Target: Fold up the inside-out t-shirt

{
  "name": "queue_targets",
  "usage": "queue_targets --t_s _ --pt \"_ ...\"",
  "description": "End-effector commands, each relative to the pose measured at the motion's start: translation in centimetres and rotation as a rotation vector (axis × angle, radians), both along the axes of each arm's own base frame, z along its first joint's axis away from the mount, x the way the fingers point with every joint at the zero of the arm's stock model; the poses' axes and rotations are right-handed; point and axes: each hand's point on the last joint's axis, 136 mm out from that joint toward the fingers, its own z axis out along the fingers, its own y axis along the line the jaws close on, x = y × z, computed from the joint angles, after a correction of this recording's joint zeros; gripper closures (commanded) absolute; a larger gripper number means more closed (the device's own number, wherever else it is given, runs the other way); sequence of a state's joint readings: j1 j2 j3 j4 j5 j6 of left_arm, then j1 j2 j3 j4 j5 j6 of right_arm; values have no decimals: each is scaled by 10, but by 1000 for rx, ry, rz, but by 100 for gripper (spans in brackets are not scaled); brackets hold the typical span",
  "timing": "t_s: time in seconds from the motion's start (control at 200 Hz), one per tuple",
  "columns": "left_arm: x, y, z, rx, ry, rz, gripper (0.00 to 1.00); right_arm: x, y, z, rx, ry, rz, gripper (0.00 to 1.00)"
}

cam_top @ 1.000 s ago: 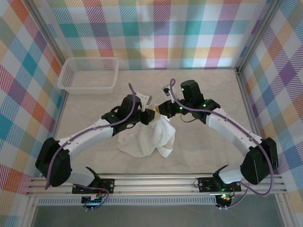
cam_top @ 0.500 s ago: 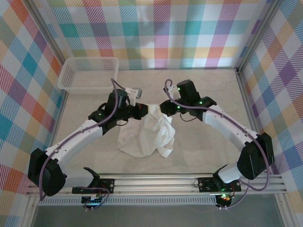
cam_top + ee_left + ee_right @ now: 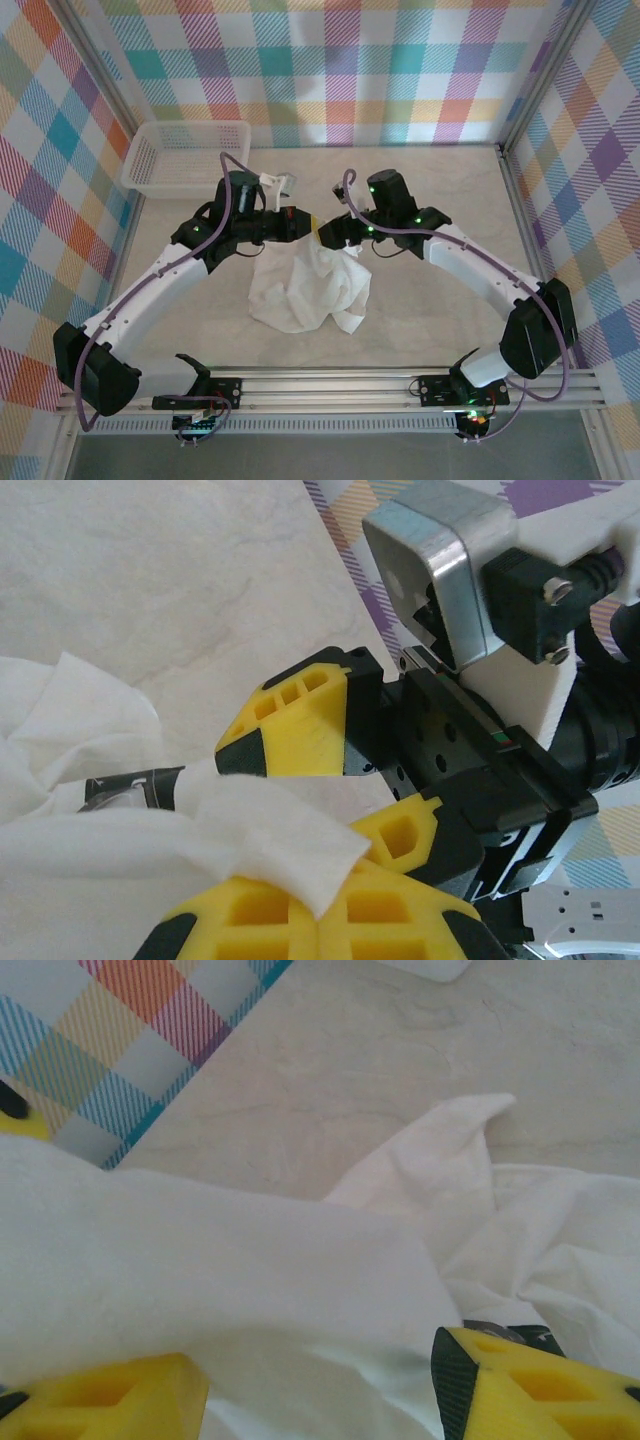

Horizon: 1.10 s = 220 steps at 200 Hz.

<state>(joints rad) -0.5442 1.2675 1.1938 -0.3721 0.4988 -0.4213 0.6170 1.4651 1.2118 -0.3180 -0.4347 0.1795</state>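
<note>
The inside-out t-shirt [image 3: 305, 290] lies crumpled mid-desk [image 3: 440, 180], its top edge raised. The left end effector [image 3: 308, 224] pinches that edge, likely to spread it. The right end effector [image 3: 328, 237] straddles the cloth beside it, fingers parted. Beyond sits a mesh basket [image 3: 185, 158].

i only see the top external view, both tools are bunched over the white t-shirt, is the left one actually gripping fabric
observer: yes. In the left wrist view the left tool has its fingers together, with a flap of the white t-shirt pinched between them.
operator: and the right tool
observer: the right wrist view shows the right tool with its fingers apart and fabric draped across the gap.
operator: any label showing
observer: a dark label-like strip sits on the fabric next to a yellow fingertip; its print is too blurred to read.
</note>
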Motion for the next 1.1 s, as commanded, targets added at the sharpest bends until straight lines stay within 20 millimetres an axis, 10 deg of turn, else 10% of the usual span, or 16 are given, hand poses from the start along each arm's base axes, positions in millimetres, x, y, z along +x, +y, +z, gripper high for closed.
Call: queue_targets --t_s 0.0,0.255,0.525,0.835,1.095 --pt "-2 1 14 -24 -2 -9 100 3 2 -1 5 19 -22 39" --pt "2 45 20 100 -30 77 100 34 -58 -50 -305 132 -316 69" --pt "-7 72 5 217 3 68 100 25 -110 -77 -381 235 -389 93" --pt "-1 56 -1 133 50 40 100 -38 11 28 -1 -184 140 56" --pt "0 55 8 118 32 38 100 -22 47 20 -43 -355 242 46"
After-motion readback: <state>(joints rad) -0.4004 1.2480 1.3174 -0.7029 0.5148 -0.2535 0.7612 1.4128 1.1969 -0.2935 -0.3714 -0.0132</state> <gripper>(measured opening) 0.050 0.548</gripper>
